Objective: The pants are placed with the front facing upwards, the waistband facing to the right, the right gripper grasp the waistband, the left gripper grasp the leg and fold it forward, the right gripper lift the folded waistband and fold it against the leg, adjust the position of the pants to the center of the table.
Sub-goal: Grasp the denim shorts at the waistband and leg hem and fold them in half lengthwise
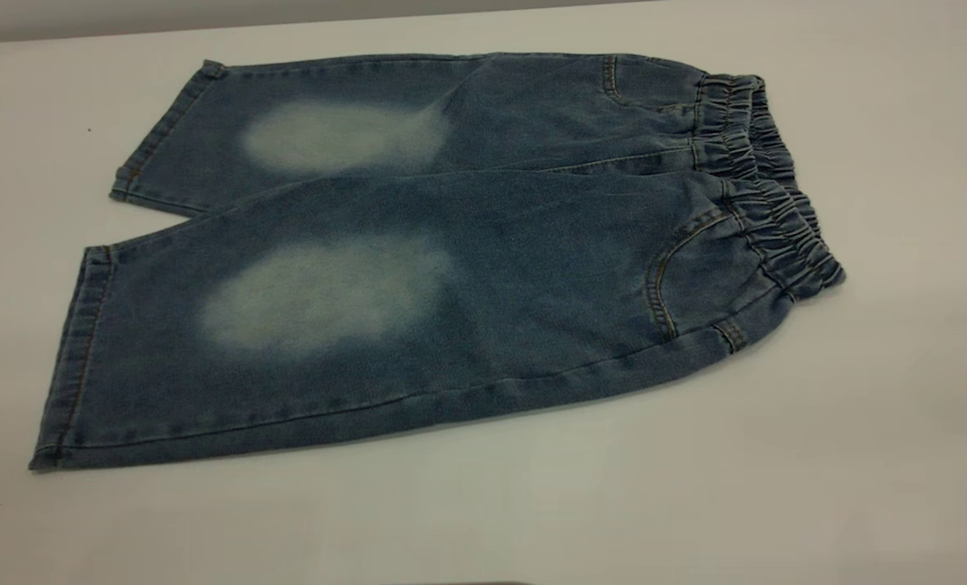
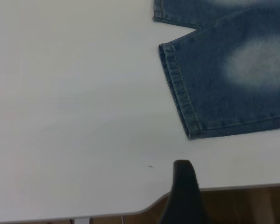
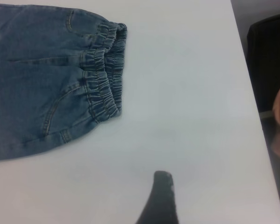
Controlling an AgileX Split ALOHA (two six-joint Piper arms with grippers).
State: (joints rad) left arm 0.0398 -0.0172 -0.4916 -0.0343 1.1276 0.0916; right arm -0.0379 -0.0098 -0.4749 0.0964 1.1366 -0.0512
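Near pant leg (image 1: 321,325) lies flat, waistband (image 1: 764,187) at frame right untouched; right gripper (image 3: 161,198), closure indeterminable, should clamp its full gathered thickness.

Looks like a robot lab or test bench, not a home. A large plain white matte table (image 1: 898,390) fills nearly every view, bare apart from one pair of short blue denim pants (image 1: 451,268) laid flat as a test piece. A plain grey wall (image 1: 207,12) runs behind the far edge. Brown flooring (image 2: 242,205) shows below the rounded table corner. A dark chair-like shape (image 3: 270,65) stands beside the table.
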